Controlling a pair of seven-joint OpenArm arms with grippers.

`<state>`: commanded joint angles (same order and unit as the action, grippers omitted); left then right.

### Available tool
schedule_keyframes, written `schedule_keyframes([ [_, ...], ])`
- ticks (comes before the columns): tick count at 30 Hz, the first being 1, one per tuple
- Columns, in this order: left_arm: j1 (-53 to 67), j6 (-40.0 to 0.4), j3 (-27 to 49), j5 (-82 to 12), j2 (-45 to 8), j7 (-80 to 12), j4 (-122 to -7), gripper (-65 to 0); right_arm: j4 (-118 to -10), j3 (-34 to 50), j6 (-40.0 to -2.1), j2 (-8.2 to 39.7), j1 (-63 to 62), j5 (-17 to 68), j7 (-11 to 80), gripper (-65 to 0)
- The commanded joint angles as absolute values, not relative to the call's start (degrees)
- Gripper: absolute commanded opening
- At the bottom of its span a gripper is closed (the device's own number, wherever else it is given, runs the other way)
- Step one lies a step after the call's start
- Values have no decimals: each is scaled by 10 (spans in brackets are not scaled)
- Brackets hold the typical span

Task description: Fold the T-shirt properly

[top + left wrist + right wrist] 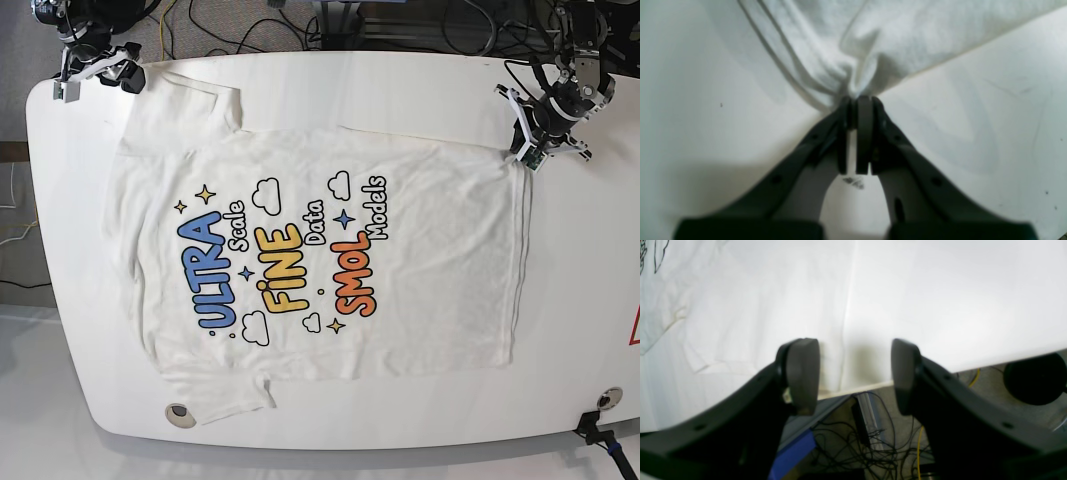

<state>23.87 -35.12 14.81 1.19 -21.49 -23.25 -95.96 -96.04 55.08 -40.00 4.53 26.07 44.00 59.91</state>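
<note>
Across the white tabletop [585,290], the spread white printed T-shirt [430,260] has its sleeve edge beside the parted black right gripper [853,376], nearer that side; its far hem corner is pinched in the black left gripper [853,110].

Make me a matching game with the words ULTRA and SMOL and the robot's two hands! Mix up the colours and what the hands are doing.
Column one
1. the word ULTRA
2. the word SMOL
3. the left hand
4. the right hand

Column two
A. fingers wide apart
B. orange
C. pinching the T-shirt at a corner
D. blue

Right pairs: 1-D, 2-B, 3-C, 4-A
</note>
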Motion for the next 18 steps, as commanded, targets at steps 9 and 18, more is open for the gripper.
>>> schedule_keyframes([
  [9,239,-351,147,12,-215,-233,-960,-630,-960,526,-400,24,260,440,599,-319],
  [18,239,-351,147,12,-215,-233,-959,-630,-960,498,-400,8,269,440,599,-319],
])
